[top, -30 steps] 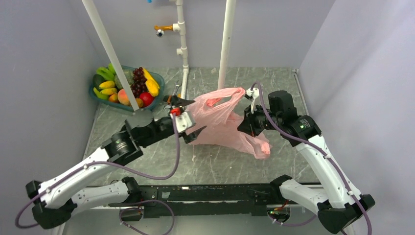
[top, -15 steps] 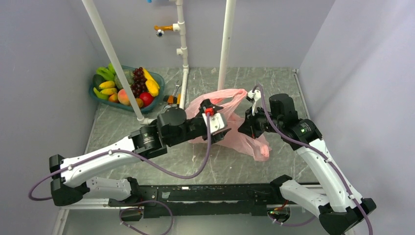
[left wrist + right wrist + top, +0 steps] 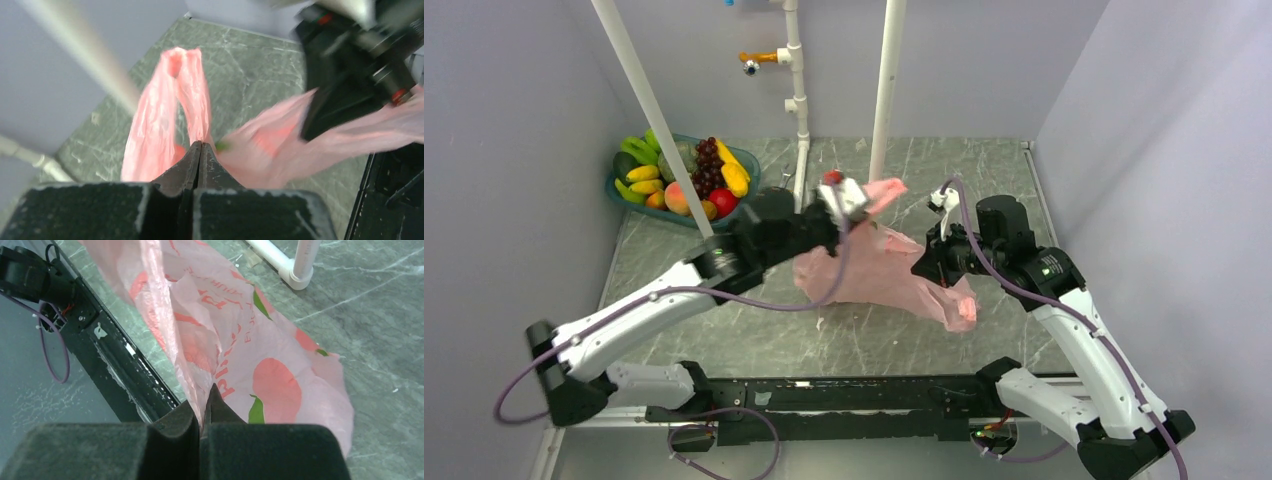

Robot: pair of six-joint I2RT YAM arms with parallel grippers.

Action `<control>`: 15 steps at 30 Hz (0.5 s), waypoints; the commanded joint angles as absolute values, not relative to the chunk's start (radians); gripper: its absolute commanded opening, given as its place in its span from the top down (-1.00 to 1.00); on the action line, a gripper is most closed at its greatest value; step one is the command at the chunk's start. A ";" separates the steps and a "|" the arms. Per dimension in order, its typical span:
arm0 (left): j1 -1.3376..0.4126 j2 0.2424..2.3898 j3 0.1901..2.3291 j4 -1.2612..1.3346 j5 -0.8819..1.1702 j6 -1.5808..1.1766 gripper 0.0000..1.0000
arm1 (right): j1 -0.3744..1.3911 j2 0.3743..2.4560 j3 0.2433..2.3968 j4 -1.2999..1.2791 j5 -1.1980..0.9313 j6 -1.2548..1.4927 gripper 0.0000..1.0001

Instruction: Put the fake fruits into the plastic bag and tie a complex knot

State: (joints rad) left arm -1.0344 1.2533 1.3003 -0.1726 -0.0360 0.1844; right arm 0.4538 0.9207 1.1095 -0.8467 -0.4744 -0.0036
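The pink plastic bag (image 3: 876, 278) hangs slack between both arms above the marble table. My left gripper (image 3: 861, 207) is shut on one handle loop (image 3: 170, 95), whose film comes out at the fingertips (image 3: 194, 150). On the bag's right side, my right gripper (image 3: 927, 265) is shut on pink film (image 3: 197, 365) that runs down between its jaws. The fake fruits (image 3: 686, 178) (grapes, bananas, a peach and red pieces) lie in a teal basin (image 3: 744, 205) at the back left, away from both grippers. No knot is in view.
A slanted white pipe (image 3: 649, 110) crosses in front of the basin. Two upright white pipes (image 3: 886, 80) (image 3: 799, 120) stand behind the bag. Grey walls close in left, right and back. The black base rail (image 3: 844, 395) runs along the near edge.
The left arm swung from the bag's left side to its top, closed its open jaws on the handle loop and pulled it back. The right arm barely moved.
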 commanded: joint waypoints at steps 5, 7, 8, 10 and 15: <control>-0.600 0.933 1.112 -0.201 0.527 -0.132 1.00 | 0.387 0.851 1.091 -0.881 -0.399 -0.028 1.00; -0.507 0.889 1.065 -0.177 0.601 -0.167 1.00 | 0.338 0.845 1.072 -0.889 -0.415 -0.045 1.00; -0.464 0.869 1.051 -0.168 0.636 -0.182 1.00 | 0.316 0.839 1.064 -0.891 -0.427 -0.055 1.00; -0.410 0.854 1.023 -0.160 0.725 -0.195 1.00 | 0.288 0.846 1.063 -0.870 -0.479 -0.050 1.00; -0.588 0.863 1.067 -0.194 0.611 -0.010 0.13 | 0.286 0.929 1.095 -0.804 -0.617 0.074 1.00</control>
